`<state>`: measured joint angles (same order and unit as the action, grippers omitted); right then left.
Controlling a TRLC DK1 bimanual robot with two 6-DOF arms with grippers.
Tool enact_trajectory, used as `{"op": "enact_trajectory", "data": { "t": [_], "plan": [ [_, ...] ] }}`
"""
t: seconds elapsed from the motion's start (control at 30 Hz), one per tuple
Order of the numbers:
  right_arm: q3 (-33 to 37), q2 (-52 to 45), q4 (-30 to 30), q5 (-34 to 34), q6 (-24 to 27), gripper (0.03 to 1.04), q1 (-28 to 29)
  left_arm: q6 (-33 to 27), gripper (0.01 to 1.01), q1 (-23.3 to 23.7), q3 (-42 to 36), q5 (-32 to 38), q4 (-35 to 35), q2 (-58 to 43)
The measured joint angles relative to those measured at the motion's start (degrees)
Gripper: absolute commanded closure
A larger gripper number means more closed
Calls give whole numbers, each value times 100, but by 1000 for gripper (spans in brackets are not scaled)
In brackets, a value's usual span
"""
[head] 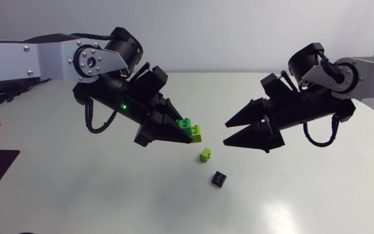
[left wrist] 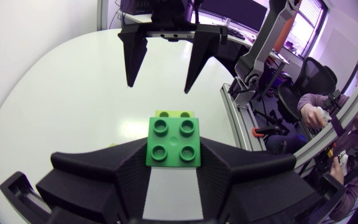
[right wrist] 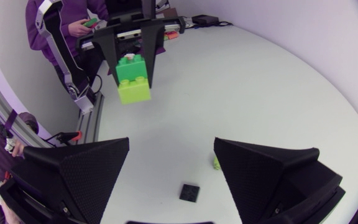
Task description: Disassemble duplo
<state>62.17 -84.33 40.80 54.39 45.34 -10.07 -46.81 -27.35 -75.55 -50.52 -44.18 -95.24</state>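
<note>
Left hand grips two-brick stack; one lime brick, one black brick loose.

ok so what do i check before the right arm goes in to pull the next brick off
1. Left gripper shut on the green brick: ok.
2. Lime brick joined to the green brick and sticking out past the fingers, free to grab: ok.
3. Right gripper open and empty: ok.
4. Right gripper facing the held stack: ok, but it stands apart from the stack, not yet around it.
5. Loose lime piece and black brick lying on the table, below both grippers: ok.
6. Left grip firm enough to resist the pull: cannot tell.
</note>
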Motion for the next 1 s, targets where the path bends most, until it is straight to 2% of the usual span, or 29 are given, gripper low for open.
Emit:
{"op": "enact_trajectory", "data": {
  "t": [0.17, 0.3, 0.57, 0.67, 0.77, 1.0],
  "plan": [
    [105, 20, 400, 256, 98, 69, -293, -188, 818, -131, -28, 0, -315, 0],
    [138, 35, 411, 269, 96, 69, -612, -380, 818, -236, -164, 0, -697, -2],
    [201, 107, 402, 286, -37, 72, -927, -481, 818, -376, -380, -57, -857, -59],
    [201, 201, 387, 284, -96, 131, -1012, -483, 818, -385, -400, -66, -859, -90],
    [201, 245, 376, 278, -122, 146, -1078, -481, 818, -391, -402, -66, -857, -122],
    [201, 245, 205, 236, -192, 346, -1145, -479, 818, -417, -439, -173, -859, -153]
  ]
}}
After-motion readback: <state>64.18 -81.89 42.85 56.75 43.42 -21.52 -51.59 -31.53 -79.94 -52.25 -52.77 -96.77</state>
